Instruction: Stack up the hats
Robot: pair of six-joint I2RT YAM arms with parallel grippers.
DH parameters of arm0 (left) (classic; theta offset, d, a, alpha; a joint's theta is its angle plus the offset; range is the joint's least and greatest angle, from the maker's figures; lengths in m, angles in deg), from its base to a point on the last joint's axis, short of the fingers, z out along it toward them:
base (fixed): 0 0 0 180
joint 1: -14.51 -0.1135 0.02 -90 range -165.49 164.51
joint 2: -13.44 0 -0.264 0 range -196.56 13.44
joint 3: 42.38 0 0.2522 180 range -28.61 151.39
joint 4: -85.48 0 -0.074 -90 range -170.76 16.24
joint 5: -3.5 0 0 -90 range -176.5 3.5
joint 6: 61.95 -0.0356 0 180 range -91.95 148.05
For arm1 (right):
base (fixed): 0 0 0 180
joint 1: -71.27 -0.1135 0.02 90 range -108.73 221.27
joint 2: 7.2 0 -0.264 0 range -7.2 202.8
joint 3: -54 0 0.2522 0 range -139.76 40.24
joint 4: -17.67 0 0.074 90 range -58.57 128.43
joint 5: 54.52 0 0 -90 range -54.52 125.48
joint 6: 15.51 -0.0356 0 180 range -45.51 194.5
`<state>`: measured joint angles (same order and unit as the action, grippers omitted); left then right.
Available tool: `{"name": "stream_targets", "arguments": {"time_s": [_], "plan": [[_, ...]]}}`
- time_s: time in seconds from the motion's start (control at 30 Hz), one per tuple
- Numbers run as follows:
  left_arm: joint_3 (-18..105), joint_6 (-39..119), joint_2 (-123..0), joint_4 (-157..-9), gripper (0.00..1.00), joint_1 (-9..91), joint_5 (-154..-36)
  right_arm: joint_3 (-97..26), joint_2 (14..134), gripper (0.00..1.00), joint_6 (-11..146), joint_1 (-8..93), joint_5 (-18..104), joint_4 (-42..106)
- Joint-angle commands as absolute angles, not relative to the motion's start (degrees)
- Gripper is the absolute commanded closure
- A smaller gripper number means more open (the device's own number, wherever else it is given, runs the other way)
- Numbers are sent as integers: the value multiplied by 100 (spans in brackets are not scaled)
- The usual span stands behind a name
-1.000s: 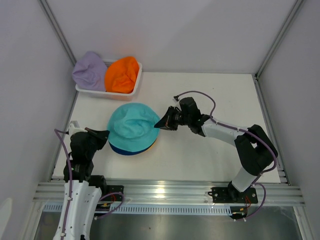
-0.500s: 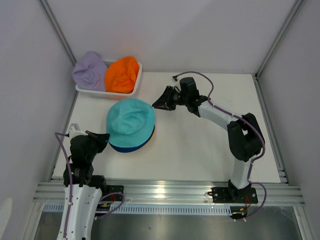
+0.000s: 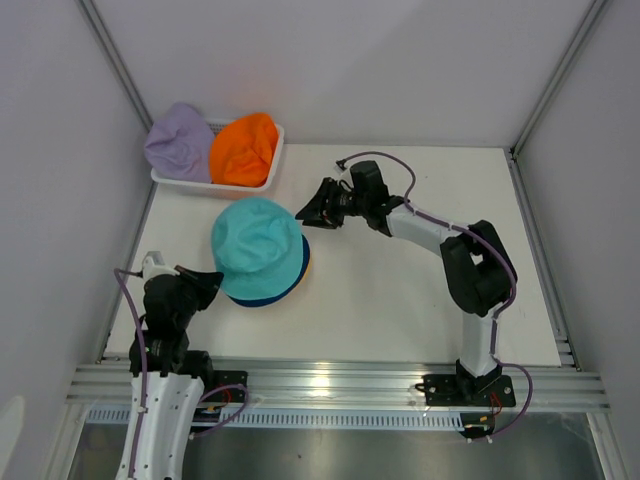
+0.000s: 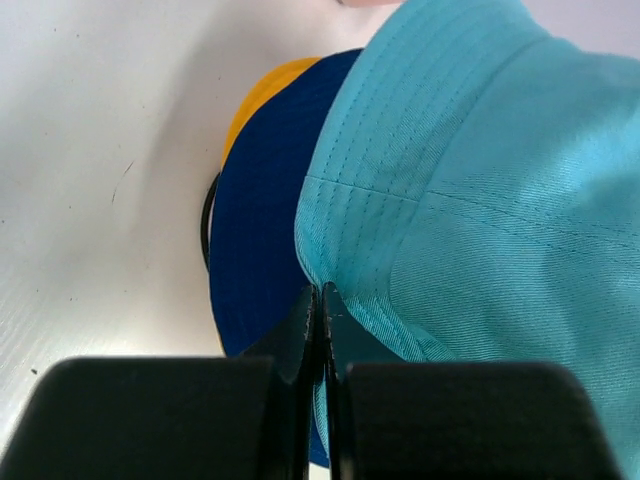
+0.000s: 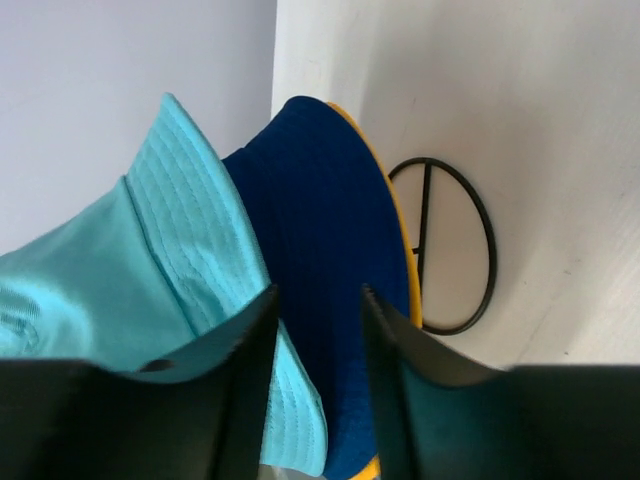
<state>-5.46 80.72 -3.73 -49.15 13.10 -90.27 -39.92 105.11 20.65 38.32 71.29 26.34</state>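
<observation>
The soft teal fabric bucket hat is stacked on the navy fabric hat and the yellow fabric hat on the white surface. The left gripper is clenched at the teal brim. The right gripper is held released nearby.

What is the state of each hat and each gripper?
Teal fabric bucket hat: top of stack.
Navy fabric bucket hat: under the teal.
Yellow fabric bucket hat: stack bottom.
Orange fabric bucket hat: in white plastic basket.
Lavender fabric bucket hat: same basket.
Left gripper: shut.
Right gripper: open.
</observation>
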Motion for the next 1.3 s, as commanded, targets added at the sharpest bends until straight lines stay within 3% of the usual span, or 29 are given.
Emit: {"name": "stream_targets", "arguments": {"time_s": [0.0, 0.5, 0.6, 0.63, 0.73, 0.83, 1.07, 1.2, 1.27], "plan": [[-638, 8079, -335, -4710, 99, 1399, -9204, -4151, 10591, 55, 1904, 3761, 7414, 2055], [-690, 8685, 78, -4437, 99, 1961, -8834, -4202, 10819, 54, 1332, 3778, 7107, 1772], [-630, 8554, -62, -4508, 84, 2154, -8730, -4439, 10899, 54, 1411, 3848, 7160, 1955], [-394, 8353, -115, -4456, 61, 2155, -8468, -4597, 10908, 54, 1472, 3875, 7186, 2148], [403, 7757, -553, -4035, 29, 2155, -7949, -4800, 10751, 52, 1955, 3998, 7108, 2772], [1334, 7246, -1300, -3727, 15, 1971, -7280, -4827, 10444, 50, 2491, 4191, 6950, 3387], [2025, 6445, -2259, -4533, 9, 498, -8331, -4179, 9539, 44, 2906, 4490, 6782, 3925], [1903, 6383, -2742, -5226, 9, -472, -9403, -3336, 8896, 43, 2573, 4473, 6730, 3505], [1526, 6452, -3109, -6183, 8, -892, -10605, -3018, 8659, 43, 2309, 4429, 6660, 3354]]}}
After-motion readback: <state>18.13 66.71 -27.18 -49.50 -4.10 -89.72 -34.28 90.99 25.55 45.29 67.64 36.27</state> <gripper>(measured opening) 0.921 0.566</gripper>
